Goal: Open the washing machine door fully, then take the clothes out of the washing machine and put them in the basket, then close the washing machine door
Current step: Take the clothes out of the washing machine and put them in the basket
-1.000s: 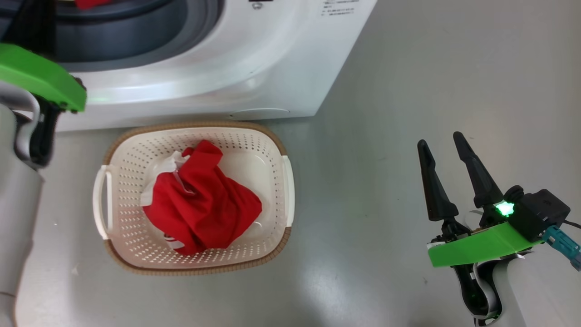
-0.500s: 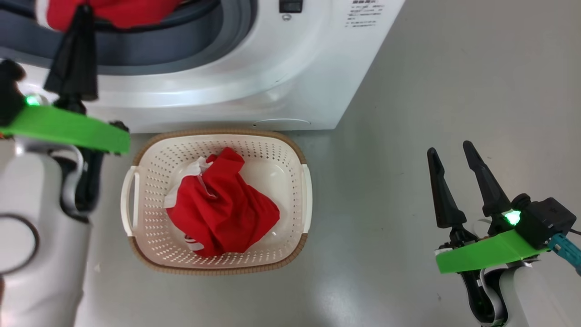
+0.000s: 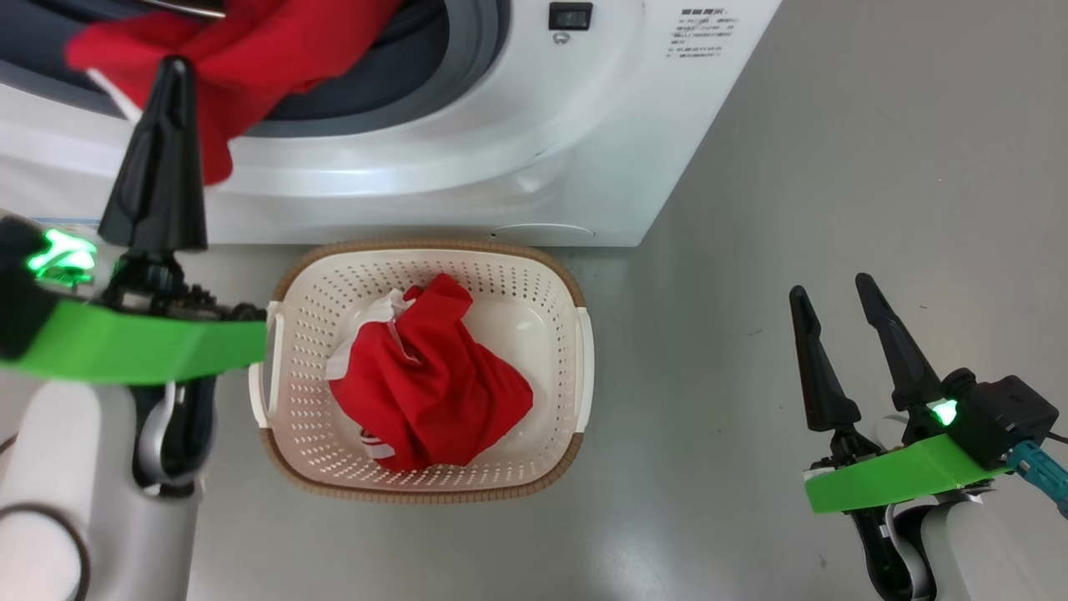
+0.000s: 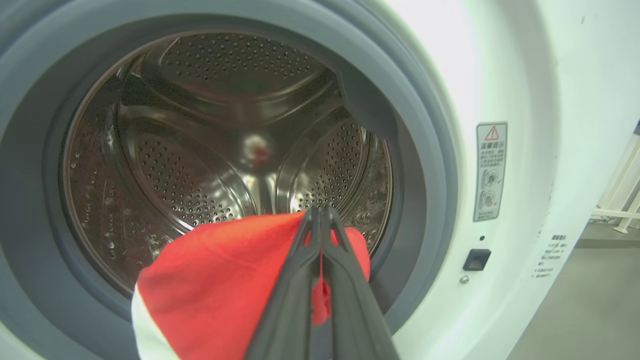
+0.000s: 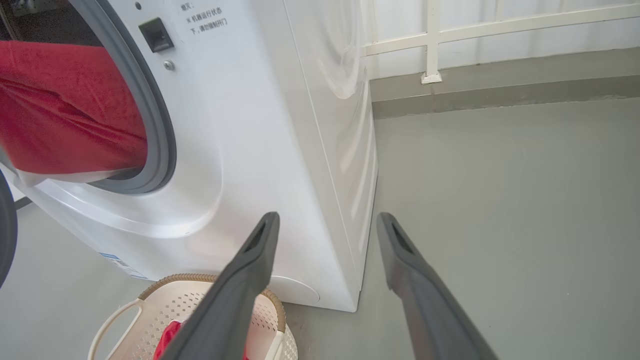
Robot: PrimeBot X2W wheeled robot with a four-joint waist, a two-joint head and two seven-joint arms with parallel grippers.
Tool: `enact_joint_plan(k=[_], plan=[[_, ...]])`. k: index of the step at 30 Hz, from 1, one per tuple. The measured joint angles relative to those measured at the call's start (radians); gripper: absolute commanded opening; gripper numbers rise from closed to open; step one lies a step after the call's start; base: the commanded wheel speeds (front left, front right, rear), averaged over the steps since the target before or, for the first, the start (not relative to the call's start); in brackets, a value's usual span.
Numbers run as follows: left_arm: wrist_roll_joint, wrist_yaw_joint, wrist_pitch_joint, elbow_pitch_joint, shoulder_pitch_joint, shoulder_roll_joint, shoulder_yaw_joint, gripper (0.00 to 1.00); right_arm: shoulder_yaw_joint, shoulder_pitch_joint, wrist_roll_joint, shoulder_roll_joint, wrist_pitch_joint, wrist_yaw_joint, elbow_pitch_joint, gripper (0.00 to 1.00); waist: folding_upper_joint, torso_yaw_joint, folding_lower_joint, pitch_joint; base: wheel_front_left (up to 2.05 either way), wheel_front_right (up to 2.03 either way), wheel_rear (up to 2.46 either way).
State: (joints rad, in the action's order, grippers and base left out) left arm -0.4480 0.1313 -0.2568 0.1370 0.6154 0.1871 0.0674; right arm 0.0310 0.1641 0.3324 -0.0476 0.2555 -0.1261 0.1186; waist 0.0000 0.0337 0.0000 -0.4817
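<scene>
Head view: my washer (image 3: 501, 167) spans the top, from 10 to 1 o'clock, its mouth open. At its 6 o'clock, just in front, the basket (image 3: 576, 351) sits on the floor (image 3: 751, 209) with a heap of red clothes (image 3: 434, 392) inside. At 10 o'clock my left gripper (image 3: 173, 65) is pinched tight on a red garment (image 3: 267, 50) that hangs out of the mouth. At 4 o'clock my right gripper (image 3: 830, 288) hangs over the floor, fingers spread, holding nothing.

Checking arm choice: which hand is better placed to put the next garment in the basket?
Left: the left hand is shut on the red garment at the drum mouth; the right hand is open, empty.
</scene>
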Motion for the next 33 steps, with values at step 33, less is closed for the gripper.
enact_joint_plan(k=[33], plan=[[0.016,0.0,0.0,0.106,-0.175,-0.052,0.081,0.0,0.009,0.029,-0.011,-0.001,0.0,0.0,-0.011,1.0,0.0,-0.02,0.0,-0.082,0.0,0.0,0.0]])
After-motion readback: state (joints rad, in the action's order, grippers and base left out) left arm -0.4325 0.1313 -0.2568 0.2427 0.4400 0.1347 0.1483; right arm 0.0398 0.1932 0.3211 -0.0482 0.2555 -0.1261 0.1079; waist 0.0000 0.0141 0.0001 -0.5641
